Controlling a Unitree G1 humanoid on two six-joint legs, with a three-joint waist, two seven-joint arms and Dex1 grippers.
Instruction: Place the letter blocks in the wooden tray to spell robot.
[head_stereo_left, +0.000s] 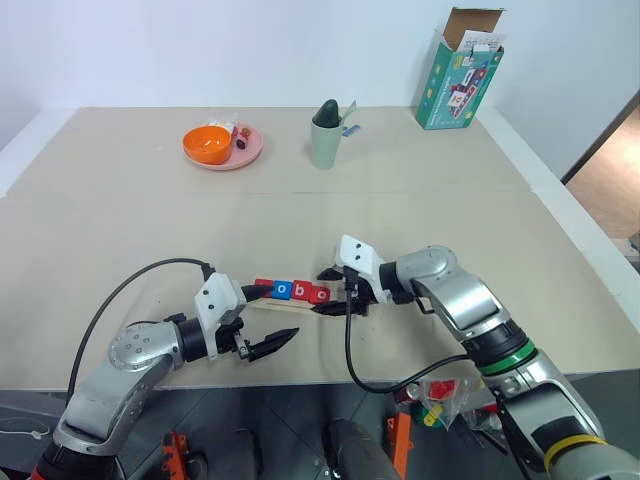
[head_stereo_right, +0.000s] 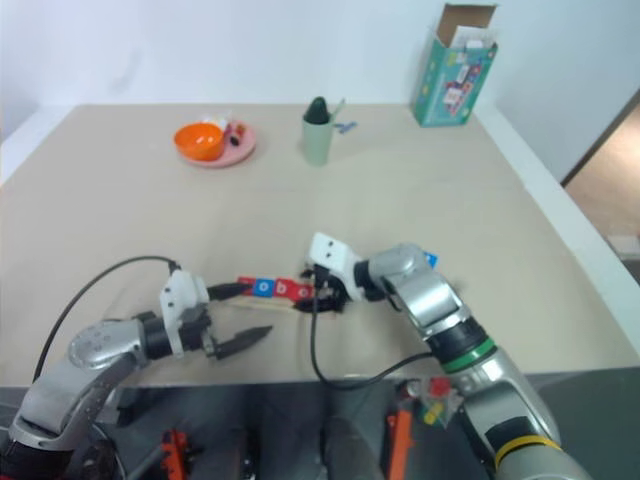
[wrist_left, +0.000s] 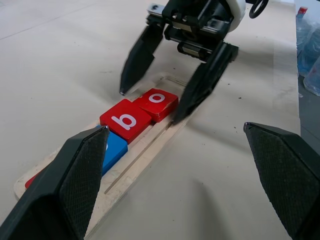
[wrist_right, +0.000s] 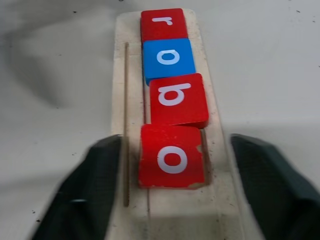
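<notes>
The wooden tray (wrist_right: 134, 75) lies near the table's front edge with four letter blocks in a row: red r (wrist_right: 162, 24), blue o (wrist_right: 169, 59), red b (wrist_right: 177, 99) and red o (wrist_right: 171, 156). My right gripper (head_stereo_left: 335, 292) is open. Its fingers straddle the red o (wrist_left: 157, 102) at the tray's right end, with a gap on each side. My left gripper (head_stereo_left: 270, 318) is open at the tray's left end, with nothing between its fingers; one finger is over the tray's end and the other in front of it.
A pink plate (head_stereo_left: 245, 152) with an orange bowl (head_stereo_left: 207, 143), a green cup (head_stereo_left: 327, 135) and a teal carton (head_stereo_left: 458, 75) stand at the back of the table. A small blue piece (head_stereo_right: 430, 259) peeks out beside my right forearm; I cannot tell what it is.
</notes>
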